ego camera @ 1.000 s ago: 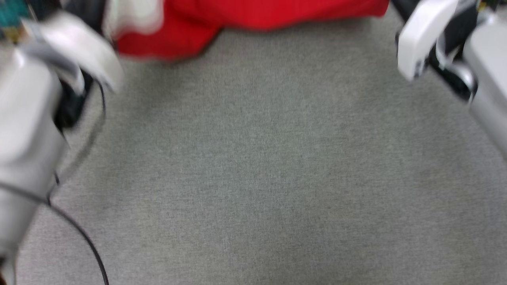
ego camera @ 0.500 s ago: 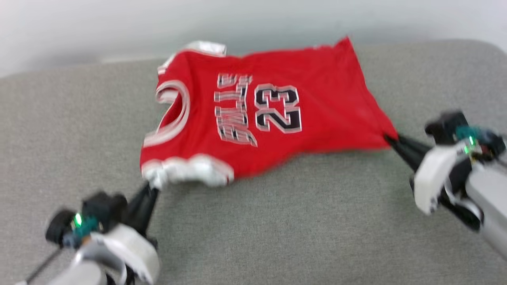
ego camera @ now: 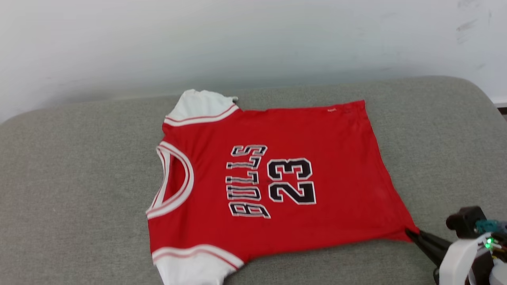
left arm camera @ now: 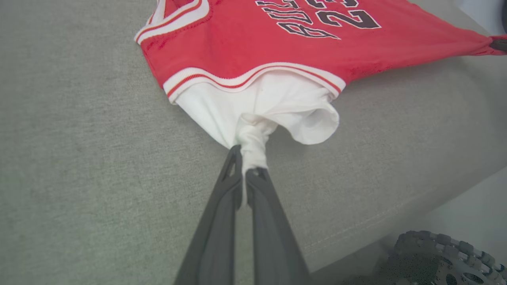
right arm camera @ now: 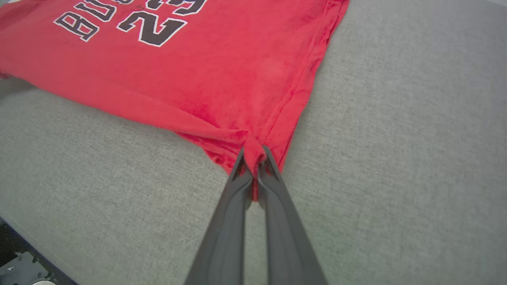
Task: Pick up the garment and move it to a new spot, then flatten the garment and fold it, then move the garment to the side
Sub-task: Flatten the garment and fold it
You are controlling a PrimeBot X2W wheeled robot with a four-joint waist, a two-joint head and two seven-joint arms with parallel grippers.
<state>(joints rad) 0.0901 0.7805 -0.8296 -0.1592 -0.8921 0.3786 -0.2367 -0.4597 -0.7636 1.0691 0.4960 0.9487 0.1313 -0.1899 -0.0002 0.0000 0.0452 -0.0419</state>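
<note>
Shows the garment [ego camera: 277, 178] spread front-up on a grey cushion [ego camera: 71, 178], collar left, hem right, black lettering facing up. Pinched at the near white sleeve by the left gripper [left arm camera: 245, 171], pressed together on a twist of cloth. Pinched at the near right hem corner by the right gripper [right arm camera: 253, 158], equally tight, with a pale wall [ego camera: 237, 39] beyond the far edge

Indoor spot, exact kind unclear: test room or plain home corner. I work over a table [ego camera: 79, 178] padded in grey woven fabric with rounded corners, and a bare white wall [ego camera: 237, 39] right behind it. A pale smooth floor [left arm camera: 467, 213] lies below its edge, with a black studded wheel [left arm camera: 435, 257] on it.
</note>
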